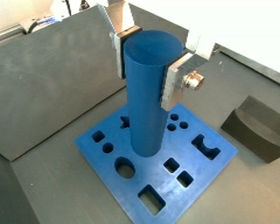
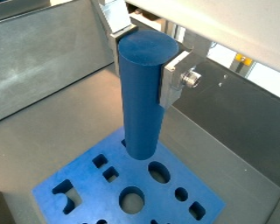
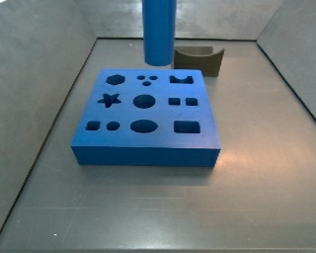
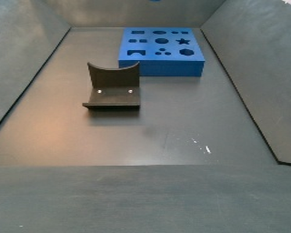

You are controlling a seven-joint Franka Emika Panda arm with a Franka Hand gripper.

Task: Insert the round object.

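Observation:
The round object, a tall blue cylinder [image 1: 145, 96], hangs upright in my gripper [image 1: 146, 70]. The silver fingers [image 1: 174, 83] are shut on its top end, as both wrist views show [image 2: 145, 66]. Its lower end hovers over the flat blue holed block [image 1: 166, 188], also seen in the wrist view [image 2: 101, 206]. In a side view the cylinder [image 3: 158, 30] hangs above the block's [image 3: 145, 143] far edge, with the round hole [image 3: 143, 101] nearer the camera. The gripper itself is out of view in both side views.
A dark grey-brown piece with a curved notch [image 4: 112, 88] stands on the floor apart from the block [image 4: 163, 50]; it also shows behind the block [image 3: 200, 59] and in a wrist view [image 1: 262, 129]. Grey walls enclose the floor.

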